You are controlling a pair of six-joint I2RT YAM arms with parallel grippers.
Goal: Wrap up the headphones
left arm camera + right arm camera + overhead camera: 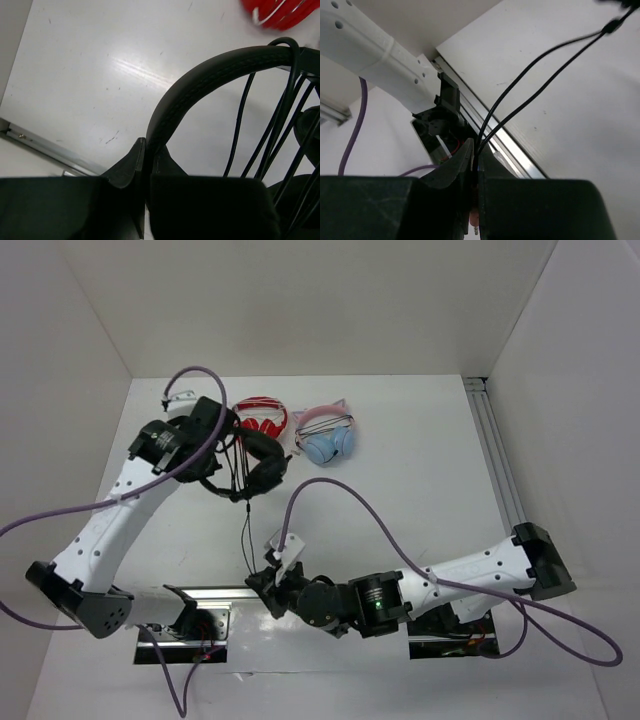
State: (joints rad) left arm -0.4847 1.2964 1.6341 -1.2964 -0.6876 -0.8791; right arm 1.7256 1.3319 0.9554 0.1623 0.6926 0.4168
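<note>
The all-black headphones (262, 466) are held at the back left of the table, with several turns of thin black cable (238, 462) wound across them. My left gripper (222, 445) is shut on their padded headband (210, 75). The cable turns (280, 135) run past on the right of the left wrist view. A free run of cable (246, 535) hangs down to my right gripper (263, 580), near the front edge. My right gripper (476, 152) is shut on a doubled strand of the cable (530, 85), with the plug end between its fingers.
Red-and-white headphones (264, 416) and light-blue and pink cat-ear headphones (328, 434) lie at the back, just right of the black pair. A metal rail (497, 465) runs along the right wall. Another rail (510, 145) lies along the front edge.
</note>
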